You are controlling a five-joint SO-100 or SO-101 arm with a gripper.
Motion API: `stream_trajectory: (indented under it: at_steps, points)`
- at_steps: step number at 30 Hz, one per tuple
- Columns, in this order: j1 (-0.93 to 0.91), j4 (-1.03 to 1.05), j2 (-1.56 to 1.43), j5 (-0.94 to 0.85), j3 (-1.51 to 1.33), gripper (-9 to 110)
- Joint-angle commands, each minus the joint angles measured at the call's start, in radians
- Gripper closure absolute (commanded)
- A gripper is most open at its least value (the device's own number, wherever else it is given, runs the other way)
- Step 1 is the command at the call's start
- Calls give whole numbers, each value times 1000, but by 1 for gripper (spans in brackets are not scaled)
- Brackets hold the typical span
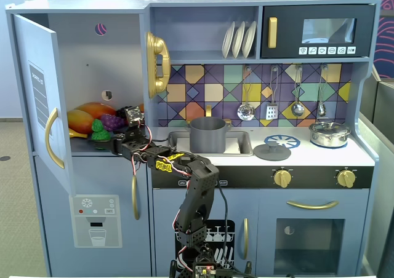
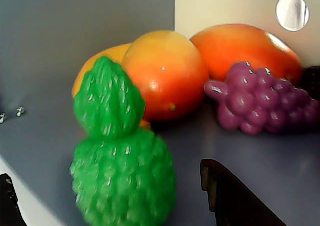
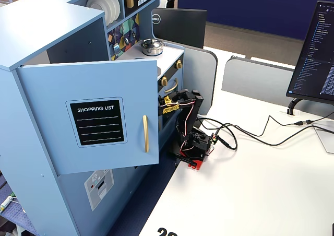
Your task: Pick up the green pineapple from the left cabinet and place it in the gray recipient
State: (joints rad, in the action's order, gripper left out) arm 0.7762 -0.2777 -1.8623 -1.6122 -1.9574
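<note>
Pineapple [image 2: 120,166] is sitting at the front edge of the shelf in the left cabinet [image 1: 80,50], door swung wide open, and it's upright with the crown pointing up. The gripper [image 2: 107,206] has reached in there; in the wrist view I can see one dark finger on each side of the fruit, so it's spread open and not pinching anything yet. Right behind the pineapple are a couple of orange mangoes [image 2: 165,71], basically touching the crown, and a purple grape bunch [image 2: 260,98] off to the right. My worry is the bumpy round body squirts out sideways when the fingers close, or gets shoved back into the mangoes. It's also close to the shelf lip, so a nudge could tip it off. Gray recipient [image 1: 207,135] is waiting in the sink, well to the right.
</note>
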Motion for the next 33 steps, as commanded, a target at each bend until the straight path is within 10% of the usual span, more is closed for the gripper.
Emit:
stream_trajectory:
  at_steps: [1,15,21,33]
  points:
    - [3,-35,43,-2,126,59]
    - [5,-20,198,-3,270,66]
    - [15,12,199,-57,268,101]
    - [137,83,-94,-25,170,102]
